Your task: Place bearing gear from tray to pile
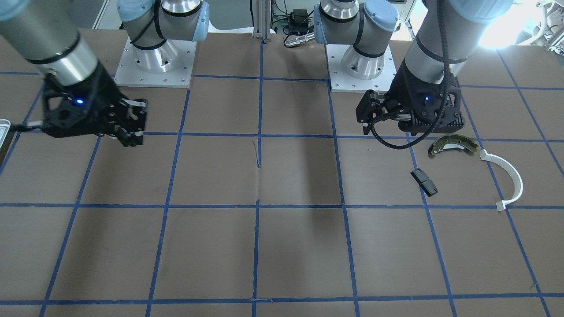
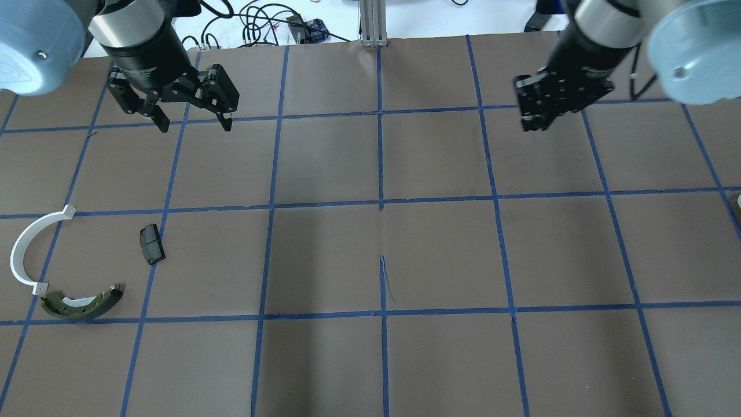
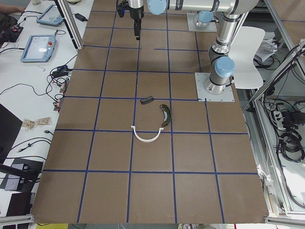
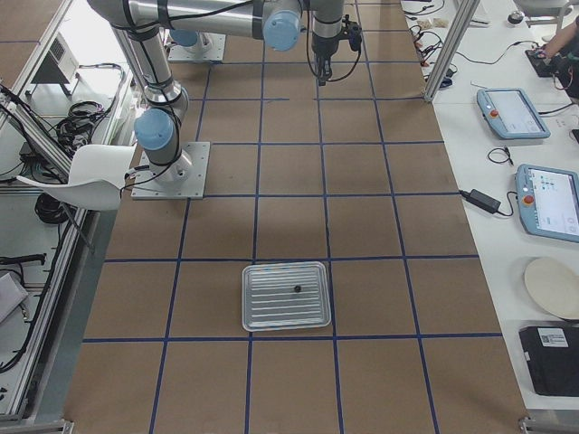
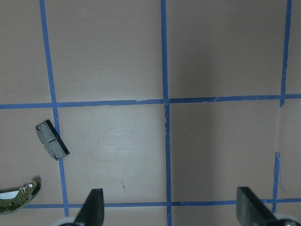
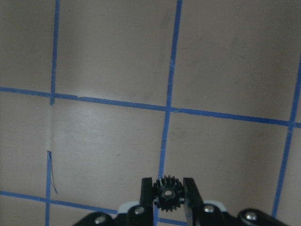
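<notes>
My right gripper (image 6: pixel 165 190) is shut on a small black toothed gear (image 6: pixel 165 194) and holds it above the brown table; it also shows in the overhead view (image 2: pixel 529 123). My left gripper (image 2: pixel 194 123) is open and empty, high above the table. The pile lies on the robot's left: an olive brake shoe (image 2: pixel 81 304), a white half-ring (image 2: pixel 26 249) and a black block (image 2: pixel 151 244). The silvery tray (image 4: pixel 262 312) lies on the robot's right with a small dark item (image 4: pixel 297 288) in it. Only its edge (image 1: pixel 3 125) shows in the front-facing view.
Blue tape lines divide the brown table into squares. The two arm bases (image 1: pixel 156 66) stand on metal plates at the robot's side. Operator desks with tablets (image 4: pixel 547 199) border the far side.
</notes>
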Tool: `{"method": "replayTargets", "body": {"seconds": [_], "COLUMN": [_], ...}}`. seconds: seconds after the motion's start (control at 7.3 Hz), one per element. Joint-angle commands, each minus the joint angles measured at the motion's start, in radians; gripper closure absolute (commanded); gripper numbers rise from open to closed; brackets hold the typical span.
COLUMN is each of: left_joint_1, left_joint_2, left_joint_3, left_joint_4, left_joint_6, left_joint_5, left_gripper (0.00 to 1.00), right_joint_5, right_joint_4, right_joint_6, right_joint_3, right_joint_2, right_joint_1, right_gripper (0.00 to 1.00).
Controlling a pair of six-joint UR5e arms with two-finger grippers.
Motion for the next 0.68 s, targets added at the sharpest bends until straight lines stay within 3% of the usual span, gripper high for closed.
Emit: {"method": "replayTargets", "body": {"seconds": [0.0, 0.14, 0.27, 0.41, 0.55], "left_joint_1": [0.002, 0.002, 0.000, 0.000, 0.002], "left_joint_2": [0.000, 0.000, 0.000, 0.000, 0.000], "left_joint_3": [0.000, 0.000, 0.000, 0.000, 0.000], "left_joint_4": [0.000, 0.000, -0.002, -0.002, -0.002], "left_joint_6": [0.000, 0.000, 0.000, 0.000, 0.000], "left_joint_5": [0.000, 0.000, 0.000, 0.000, 0.000], "left_gripper": [0.00, 0.00, 0.00, 0.00, 0.00], "right_joint_5": [-0.009, -0.050, -0.085, -0.086, -0.076], "right_joint_4": [-0.228, -0.275, -0.302, -0.301, -0.303], "right_joint_6": [0.324, 0.387, 0.398, 0.403, 0.404], "right_joint_3": [-0.001, -0.003, -0.001, 0.003, 0.000], "right_joint_2": [0.152, 0.221, 0.249, 0.257, 0.269], "right_joint_1": [0.224, 0.297, 0.333, 0.335, 0.335], "right_gripper": [0.76, 0.76, 0.67, 0.28, 0.00]}}
